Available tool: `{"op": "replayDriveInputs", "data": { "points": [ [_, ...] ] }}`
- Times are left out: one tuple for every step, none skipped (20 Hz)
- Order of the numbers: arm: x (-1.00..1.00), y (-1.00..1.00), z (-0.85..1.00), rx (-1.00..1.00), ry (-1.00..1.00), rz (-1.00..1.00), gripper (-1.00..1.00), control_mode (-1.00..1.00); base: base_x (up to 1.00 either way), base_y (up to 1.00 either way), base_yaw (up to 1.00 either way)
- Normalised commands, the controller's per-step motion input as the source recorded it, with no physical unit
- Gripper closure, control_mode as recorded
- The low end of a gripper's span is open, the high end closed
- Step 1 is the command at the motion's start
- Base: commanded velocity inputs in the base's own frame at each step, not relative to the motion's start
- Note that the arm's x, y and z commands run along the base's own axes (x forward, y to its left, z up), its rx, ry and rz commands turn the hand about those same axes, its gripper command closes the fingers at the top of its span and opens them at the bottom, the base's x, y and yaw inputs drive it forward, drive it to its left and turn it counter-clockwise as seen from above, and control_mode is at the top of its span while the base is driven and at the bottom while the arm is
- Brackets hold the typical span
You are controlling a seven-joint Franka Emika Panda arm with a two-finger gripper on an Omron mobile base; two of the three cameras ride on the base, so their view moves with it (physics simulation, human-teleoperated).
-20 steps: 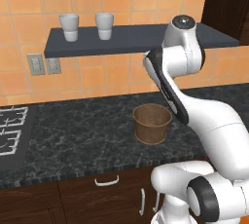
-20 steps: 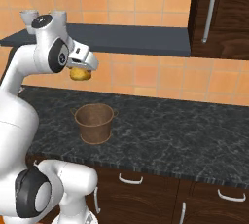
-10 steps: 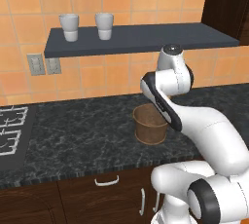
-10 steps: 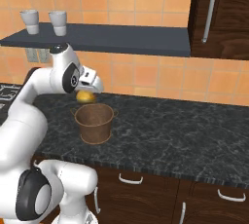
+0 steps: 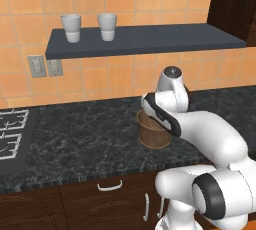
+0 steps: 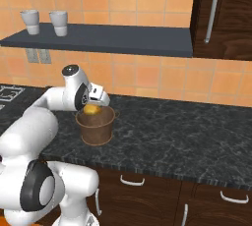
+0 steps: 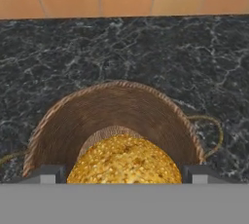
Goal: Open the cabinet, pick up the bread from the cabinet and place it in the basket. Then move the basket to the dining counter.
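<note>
The bread (image 7: 126, 162), a round golden bun, sits between my gripper's (image 7: 124, 174) two dark fingertips (image 7: 46, 173), which are shut on it. From the right base view the bread (image 6: 91, 108) hangs at the mouth of the brown woven basket (image 6: 97, 129), level with its rim. The basket (image 5: 154, 135) stands on the black speckled worktop (image 5: 75, 139), and my arm hides its right side in the left base view. Looking down from the hand, the basket (image 7: 116, 111) lies open right under the bun. The dark cabinet (image 6: 221, 14) is at the upper right. The dining counter is out of view.
Two white cups (image 5: 71, 26) (image 5: 107, 25) stand on the dark wall shelf (image 5: 150, 39) above the worktop. A stove grate (image 5: 10, 134) lies at the far left. Wall sockets (image 5: 45, 66) sit under the shelf. The worktop (image 6: 187, 136) stretches bare to the basket's right.
My arm has come down from shelf height with the bread, bringing it from above the basket to the basket's mouth. The basket has stayed in place.
</note>
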Motion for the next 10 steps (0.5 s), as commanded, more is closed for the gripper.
{"op": "replayDriveInputs", "data": {
  "points": [
    [0.49, 0.00, -0.52, 0.00, 0.00, 0.07, 1.00, -1.00, 0.00, 0.00, 0.00],
    [0.44, 0.00, -0.48, 0.00, 0.00, 0.07, 1.00, -1.00, 0.00, 0.00, 0.00],
    [0.08, 0.00, -0.34, 0.00, 0.00, 0.08, 1.00, -1.00, 0.00, 0.00, 0.00],
    [0.11, 0.00, -0.30, 0.00, 0.00, 0.09, 1.00, -1.00, 0.00, 0.00, 0.00],
    [0.12, 0.00, -0.30, 0.00, 0.00, 0.09, 1.00, -1.00, 0.00, 0.00, 0.00],
    [0.14, 0.00, -0.27, 0.00, 0.00, 0.09, 1.00, -1.00, 0.00, 0.00, 0.00],
    [0.09, 0.00, -0.26, 0.00, 0.00, 0.09, 1.00, -1.00, 0.00, 0.00, 0.00],
    [0.04, 0.00, -0.26, 0.00, 0.00, 0.09, 1.00, -1.00, 0.00, 0.00, 0.00],
    [0.06, 0.00, -0.28, 0.00, 0.00, 0.09, 1.00, -1.00, 0.00, 0.00, 0.00],
    [0.00, 0.00, -0.31, 0.00, 0.00, 0.09, 1.00, -1.00, 0.00, 0.00, 0.00]
  ]
}}
